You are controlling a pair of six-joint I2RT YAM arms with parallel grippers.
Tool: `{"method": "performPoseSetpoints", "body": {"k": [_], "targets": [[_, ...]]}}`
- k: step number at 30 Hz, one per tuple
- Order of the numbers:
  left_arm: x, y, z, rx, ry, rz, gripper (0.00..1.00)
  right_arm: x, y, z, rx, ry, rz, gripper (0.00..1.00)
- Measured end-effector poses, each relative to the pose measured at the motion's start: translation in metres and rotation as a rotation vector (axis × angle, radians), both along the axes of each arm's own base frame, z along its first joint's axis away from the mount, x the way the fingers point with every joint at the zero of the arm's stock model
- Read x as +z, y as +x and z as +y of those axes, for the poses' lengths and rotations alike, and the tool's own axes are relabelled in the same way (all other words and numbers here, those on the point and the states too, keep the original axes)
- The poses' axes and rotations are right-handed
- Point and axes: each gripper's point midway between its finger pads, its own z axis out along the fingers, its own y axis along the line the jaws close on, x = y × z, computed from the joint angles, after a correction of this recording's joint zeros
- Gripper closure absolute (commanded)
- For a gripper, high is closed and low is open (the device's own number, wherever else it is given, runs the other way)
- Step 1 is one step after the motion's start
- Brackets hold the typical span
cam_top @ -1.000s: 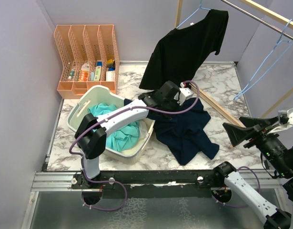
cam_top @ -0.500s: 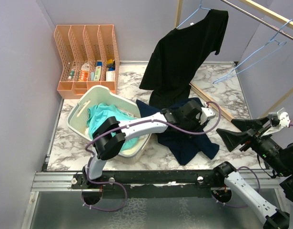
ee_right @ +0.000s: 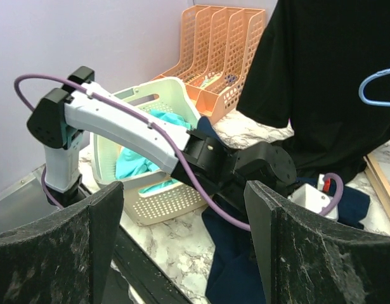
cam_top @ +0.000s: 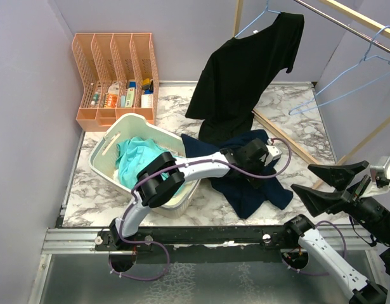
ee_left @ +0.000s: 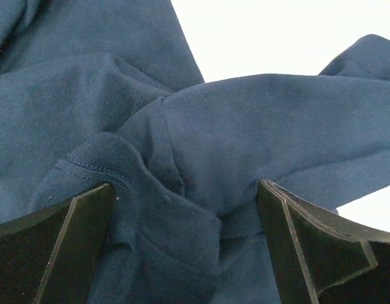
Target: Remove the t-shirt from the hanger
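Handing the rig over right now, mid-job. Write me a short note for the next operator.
Left gripper: jaws open, down on the navy t-shirt, a fold between them, not clamped.
Right gripper: jaws open, empty, raised at the right edge.
Done: navy t-shirt lies heaped on the table beside the laundry basket, off any hanger.
Left: black t-shirt hangs on its light blue hanger at the back; slide it off.

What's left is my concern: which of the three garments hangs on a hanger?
The black t-shirt, on the blue hanger at the back. The navy garment lies on the table; the teal garment is in the basket.
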Motion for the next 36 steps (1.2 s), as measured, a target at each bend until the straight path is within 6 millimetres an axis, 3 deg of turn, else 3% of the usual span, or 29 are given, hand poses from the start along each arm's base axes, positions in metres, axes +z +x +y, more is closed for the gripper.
{"method": "performPoseSetpoints", "body": {"k": [3, 5, 6, 8, 9, 10, 14, 17, 21, 26, 30, 32, 34, 36], "targets": [[-0.018, 0.002, 0.0, 0.009, 0.023, 0.003, 0.07, 0.0, -0.001, 0.001, 0.011, 0.0, -0.003, 0.23], [-0.03, 0.003, 0.001, 0.017, 0.044, 0.01, 0.27, 0.001, -0.002, 0.001, 0.012, 0.0, -0.005, 0.23], [-0.035, 0.004, 0.003, 0.022, 0.054, 0.011, 0.43, 0.001, -0.002, 0.001, 0.012, 0.0, -0.005, 0.23], [-0.037, 0.005, 0.003, 0.032, 0.059, 0.008, 0.85, 0.002, -0.002, 0.001, 0.011, 0.0, -0.009, 0.23], [-0.037, 0.006, 0.004, 0.035, 0.06, 0.006, 0.96, 0.003, -0.003, 0.001, 0.011, 0.0, -0.011, 0.23], [-0.036, 0.008, 0.005, 0.04, 0.061, 0.003, 1.0, 0.003, -0.003, 0.001, 0.011, 0.001, -0.013, 0.23], [-0.028, 0.012, 0.016, 0.062, 0.07, -0.005, 1.0, 0.003, -0.003, 0.001, 0.011, 0.0, -0.016, 0.23], [-0.008, 0.018, 0.034, 0.09, 0.083, -0.017, 1.0, 0.004, -0.003, 0.001, 0.013, 0.001, -0.019, 0.23], [0.064, 0.04, 0.06, 0.163, 0.029, -0.11, 1.0, 0.005, -0.001, 0.003, 0.021, 0.003, -0.024, 0.23], [0.214, 0.065, 0.105, 0.299, -0.145, -0.354, 1.0, -0.001, 0.006, 0.011, 0.043, -0.009, -0.006, 0.24], [0.335, 0.055, 0.159, 0.4, -0.33, -0.545, 1.0, -0.013, 0.016, 0.02, 0.061, -0.03, 0.032, 0.24], [0.381, 0.044, 0.189, 0.449, -0.41, -0.616, 1.0, -0.02, 0.021, 0.024, 0.068, -0.041, 0.053, 0.24], [0.416, 0.033, 0.219, 0.495, -0.474, -0.673, 1.0, -0.025, 0.026, 0.028, 0.078, -0.05, 0.071, 0.24], [0.438, 0.024, 0.246, 0.541, -0.51, -0.715, 1.0, -0.028, 0.031, 0.032, 0.087, -0.057, 0.085, 0.25]]}}
